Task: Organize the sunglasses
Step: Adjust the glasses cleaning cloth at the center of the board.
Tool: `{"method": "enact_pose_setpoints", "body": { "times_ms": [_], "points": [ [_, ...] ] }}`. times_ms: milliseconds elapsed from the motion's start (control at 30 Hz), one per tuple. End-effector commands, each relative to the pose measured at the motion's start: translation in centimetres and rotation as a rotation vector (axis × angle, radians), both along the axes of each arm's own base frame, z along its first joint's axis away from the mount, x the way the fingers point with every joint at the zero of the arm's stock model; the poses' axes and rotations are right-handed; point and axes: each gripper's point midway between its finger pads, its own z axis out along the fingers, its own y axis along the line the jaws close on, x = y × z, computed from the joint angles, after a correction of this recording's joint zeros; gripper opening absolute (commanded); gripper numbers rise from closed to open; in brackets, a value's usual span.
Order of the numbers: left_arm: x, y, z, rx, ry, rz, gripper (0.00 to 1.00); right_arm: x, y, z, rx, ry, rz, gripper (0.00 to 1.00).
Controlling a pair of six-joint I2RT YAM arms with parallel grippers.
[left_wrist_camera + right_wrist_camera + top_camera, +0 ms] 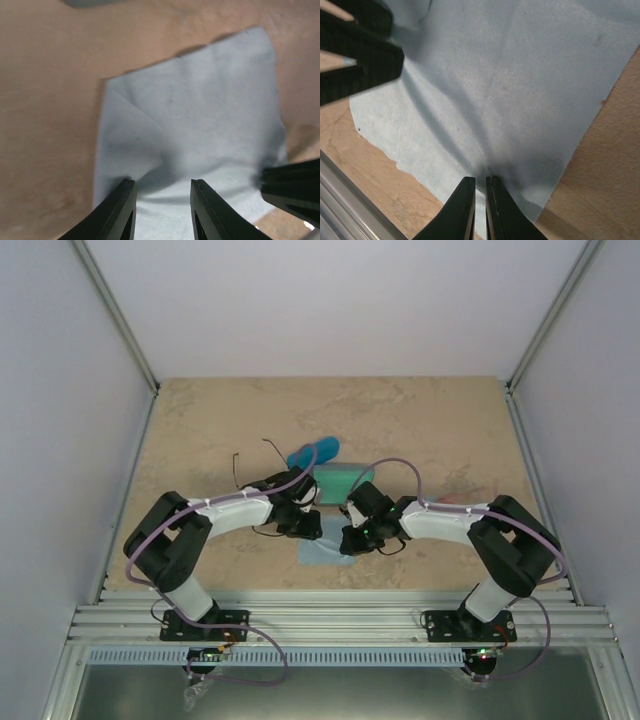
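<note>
My right claw (480, 192) is clenched on an edge of the blue cloth (510, 90), my left claw (162, 200) released over it mid-bench; I judge cloth-laying is in hand, and next the wire sunglasses (236, 468), by my left claw, need fetching.

Bare tabletop (200, 420) either side; blue case (313, 453), wire-framed sunglasses (258, 468) behind; left pincer (162, 187), right pincer (480, 179) close over cloth (200, 110).

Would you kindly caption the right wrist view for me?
Right gripper pinches the edge of a light blue cloth on the table.
</note>
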Motion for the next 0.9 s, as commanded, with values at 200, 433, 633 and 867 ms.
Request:
{"method": "enact_pose_setpoints", "body": {
  "times_ms": [200, 433, 633, 867],
  "points": [
    [4.4, 7.0, 2.3, 0.342, -0.234, 0.265, 0.37, -0.5, -2.6, -1.1, -0.120, -0.001, -0.025, 0.08],
    [5.0, 4.6, 5.1, 0.196, -0.284, 0.219, 0.40, 1.5, -0.4, 2.3, -0.037, -0.086, -0.011, 0.08],
    [4.7, 4.3, 5.9, 0.152, -0.286, 0.238, 0.41, 3.8, 0.9, 3.5, -0.044, -0.154, -0.018, 0.09],
    [3.9, 6.2, 6.9, 0.144, -0.313, 0.326, 0.47, 4.9, 3.4, 3.6, -0.042, -0.187, 0.053, 0.16]
  ]
}}
